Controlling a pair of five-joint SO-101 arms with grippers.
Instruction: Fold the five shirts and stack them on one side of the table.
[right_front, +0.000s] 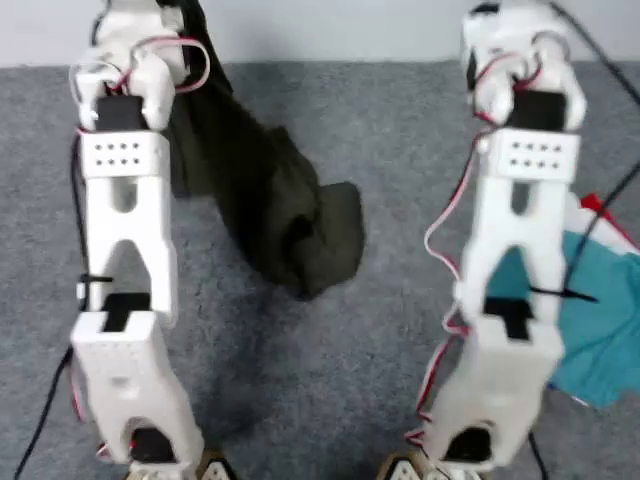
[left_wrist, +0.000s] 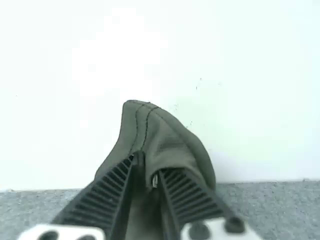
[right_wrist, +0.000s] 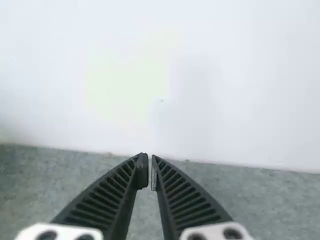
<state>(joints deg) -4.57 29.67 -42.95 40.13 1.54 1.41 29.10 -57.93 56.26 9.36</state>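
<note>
A grey, felt-like covering spreads over the table (right_front: 380, 300), which ends at a plain white wall (right_front: 330, 30).

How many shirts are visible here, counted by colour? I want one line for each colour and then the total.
Dark green shirt: 1
Teal shirt: 1
White shirt: 1
Red shirt: 1
Total: 4
The red and white shirts beside the teal one are only partly in view.
</note>
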